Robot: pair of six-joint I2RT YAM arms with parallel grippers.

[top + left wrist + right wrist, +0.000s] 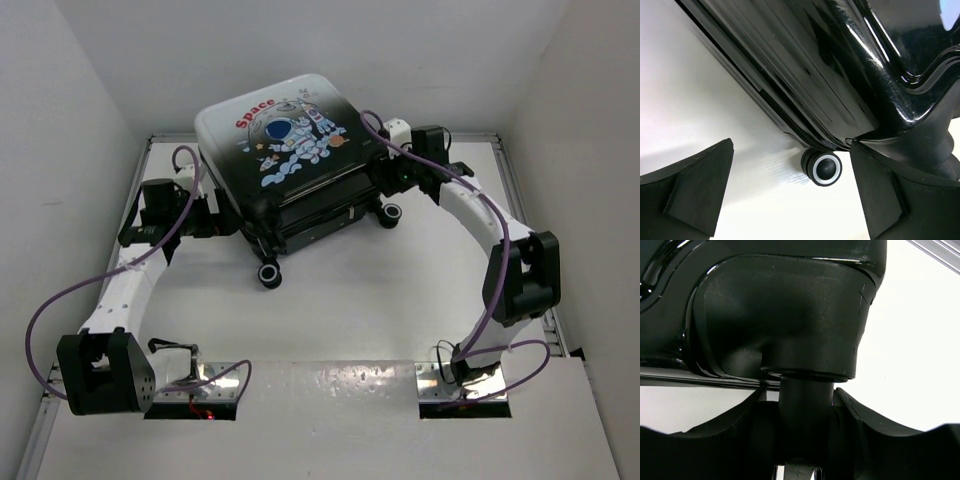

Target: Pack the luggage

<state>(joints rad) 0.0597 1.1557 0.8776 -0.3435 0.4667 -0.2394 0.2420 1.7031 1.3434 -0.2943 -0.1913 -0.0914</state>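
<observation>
The small hard-shell suitcase with the white-to-black shell, cartoon astronaut and red "Space" lettering (285, 165) lies flat at 12 o'clock on the white desk (350, 310). Its two shells are together, though a dark seam shows along the near edge.

At the suitcase's 3 o'clock corner, the right gripper (385, 180) is closed snugly around a black caster stem (805, 390) under the wheel housing.

At 9 o'clock, the left gripper (791, 150) is spread wide and holds nothing. A black wheel with a pale ring (822, 167) sits beyond the fingertips, and one finger lies against the glossy shell.

The main risk is rotation. A pull on a single caster with no brace opposite would probably pivot or roll the case on its wheels. The round stem could also twist out of the grip, and the seam might gape if the case tips.
</observation>
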